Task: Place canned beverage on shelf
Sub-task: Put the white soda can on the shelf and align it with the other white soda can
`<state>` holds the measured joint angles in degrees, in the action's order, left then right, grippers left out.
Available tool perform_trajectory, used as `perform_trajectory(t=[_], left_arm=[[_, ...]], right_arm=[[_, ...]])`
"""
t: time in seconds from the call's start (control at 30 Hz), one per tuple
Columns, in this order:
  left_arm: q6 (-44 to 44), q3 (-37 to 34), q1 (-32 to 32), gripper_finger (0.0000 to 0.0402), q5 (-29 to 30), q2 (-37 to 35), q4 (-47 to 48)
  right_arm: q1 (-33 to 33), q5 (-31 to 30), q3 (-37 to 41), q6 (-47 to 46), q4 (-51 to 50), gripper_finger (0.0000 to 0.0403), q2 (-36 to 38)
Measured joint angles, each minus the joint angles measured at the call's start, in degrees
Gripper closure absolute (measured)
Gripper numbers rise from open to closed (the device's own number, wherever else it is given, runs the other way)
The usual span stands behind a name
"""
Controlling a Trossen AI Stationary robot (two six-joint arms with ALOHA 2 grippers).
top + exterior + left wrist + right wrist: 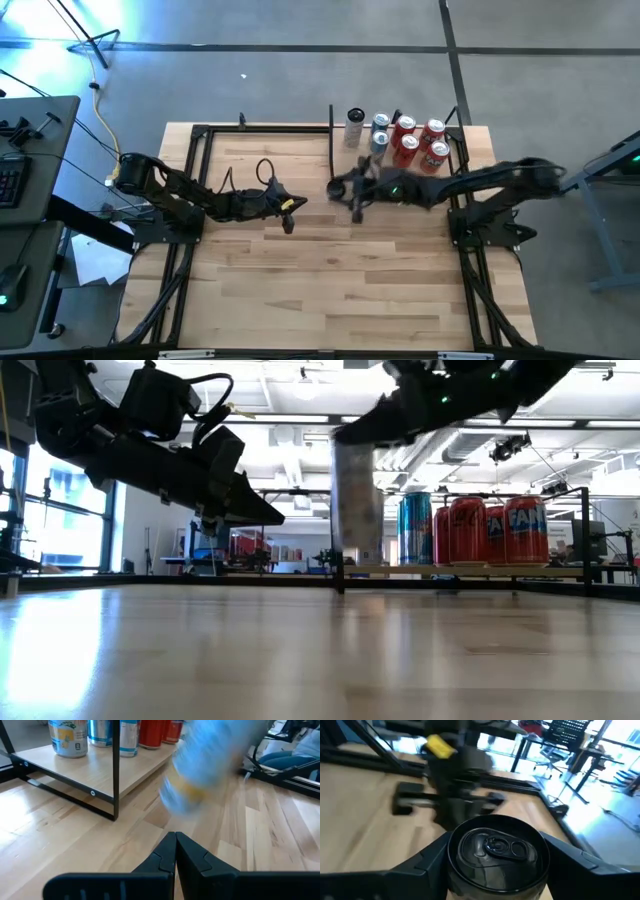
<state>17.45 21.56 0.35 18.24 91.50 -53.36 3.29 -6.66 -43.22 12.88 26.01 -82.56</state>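
Note:
My right gripper [350, 190] is shut on a light blue can [357, 500] with a yellow mark, which shows blurred in the left wrist view [210, 765]. It is in front of the shelf's near left corner post [331, 140]. The shelf [480, 571] is a light-wood board in a black frame at the table's far right. Several red, blue and pale cans [480, 530] stand on it. My left gripper [288, 210] is shut on nothing and hangs above the table's middle, left of the held can. My right gripper pinches the can's upper wall just under the rim [451, 851], one finger [427, 862] on each side of the can. The fingers come nearly level from the table's right. The can stands upright, its pull-tab top [495, 847] up, lifted clear of the table.
A black frame [200, 140] runs along the table's far and side edges. A pale can [67, 737] stands at the shelf's far left corner. Bare plank tabletop [330, 290] lies toward the near edge.

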Motion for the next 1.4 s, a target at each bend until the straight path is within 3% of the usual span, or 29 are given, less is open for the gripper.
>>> perform_trajectory(t=[0.07,0.27,0.43,0.57,0.9,1.4], left_arm=[[0.0,0.0,0.0,0.0401,0.0,0.0,0.0],[0.0,-0.1,0.0,0.0401,-0.1,0.0,-0.1],[-0.1,-0.1,0.0,0.0401,-0.1,0.0,-0.1],[-0.2,-0.1,0.0,0.0401,-0.1,0.0,-0.3],[-1.2,-0.1,0.0,0.0401,-0.1,0.0,-0.4],[-1.6,-0.1,0.0,0.0401,-0.1,0.0,-0.4]], right_arm=[[3.5,4.1,0.0,3.2,-4.9,0.0168,5.1],[19.1,26.0,0.0,10.0,-9.7,0.0168,13.6],[31.1,38.3,0.0,11.4,-7.3,0.0168,10.3],[35.5,44.4,-0.5,11.1,-5.2,0.0168,5.4],[37.5,44.6,-4.4,9.7,-1.9,0.0168,-4.3],[40.6,44.2,-5.1,8.9,-3.0,0.0168,-6.7]])
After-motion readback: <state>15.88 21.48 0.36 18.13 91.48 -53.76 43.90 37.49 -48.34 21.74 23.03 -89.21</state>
